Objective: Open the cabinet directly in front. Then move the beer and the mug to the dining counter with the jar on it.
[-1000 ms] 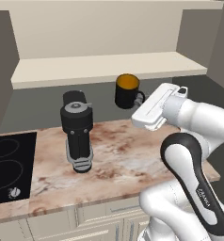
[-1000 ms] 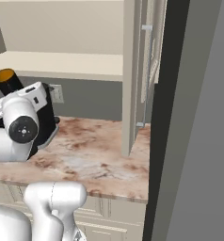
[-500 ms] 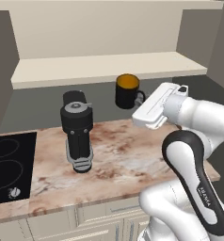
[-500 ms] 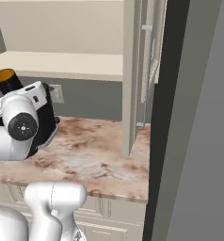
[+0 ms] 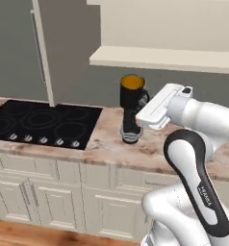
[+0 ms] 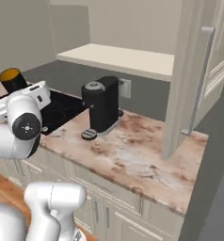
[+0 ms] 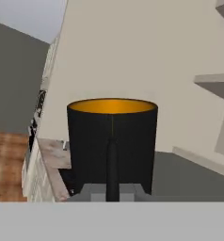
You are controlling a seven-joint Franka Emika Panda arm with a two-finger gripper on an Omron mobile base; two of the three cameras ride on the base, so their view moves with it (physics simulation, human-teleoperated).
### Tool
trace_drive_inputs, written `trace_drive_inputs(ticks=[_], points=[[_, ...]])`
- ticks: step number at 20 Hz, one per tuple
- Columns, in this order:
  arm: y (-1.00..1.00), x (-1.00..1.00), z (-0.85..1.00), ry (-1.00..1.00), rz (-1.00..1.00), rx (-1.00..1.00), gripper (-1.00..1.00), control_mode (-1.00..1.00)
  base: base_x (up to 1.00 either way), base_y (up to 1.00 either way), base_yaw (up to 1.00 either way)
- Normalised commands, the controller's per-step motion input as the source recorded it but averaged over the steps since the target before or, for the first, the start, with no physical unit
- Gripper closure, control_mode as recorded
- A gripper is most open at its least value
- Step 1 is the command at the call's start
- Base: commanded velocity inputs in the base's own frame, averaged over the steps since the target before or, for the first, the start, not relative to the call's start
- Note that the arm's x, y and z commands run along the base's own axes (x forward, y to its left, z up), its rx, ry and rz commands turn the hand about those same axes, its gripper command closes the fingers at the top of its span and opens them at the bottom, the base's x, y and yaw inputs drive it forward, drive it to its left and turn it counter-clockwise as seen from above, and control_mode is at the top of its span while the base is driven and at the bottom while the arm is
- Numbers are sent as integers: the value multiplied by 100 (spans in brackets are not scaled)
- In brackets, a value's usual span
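Your gripper [image 5: 144, 102] is clenched on the mug [image 5: 131, 94] by its handle. Swing carelessly and it clips the coffee machine [image 6: 102, 104] at six o'clock, or twists loose.

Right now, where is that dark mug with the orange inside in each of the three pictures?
Left base view: the mug sits at centre, held up off the counter at the end of the white arm, above the coffee machine.
Right base view: the mug is at the far left edge, just above the arm.
Hand view: the mug stands large at centre, its handle toward the camera.
Shared landmark: the black cooktop on the marbled counter.
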Motion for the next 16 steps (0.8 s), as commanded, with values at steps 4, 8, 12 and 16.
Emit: trace_drive_inputs(ticks=[4,8,12,16], points=[[0,0,0,0,0,0,100,100,-22,5,97],[0,0,0,0,0,0,100,100,-3,1,100],[0,0,0,0,0,0,100,100,-2,0,100],[0,0,0,0,0,0,100,100,-9,29,97]])
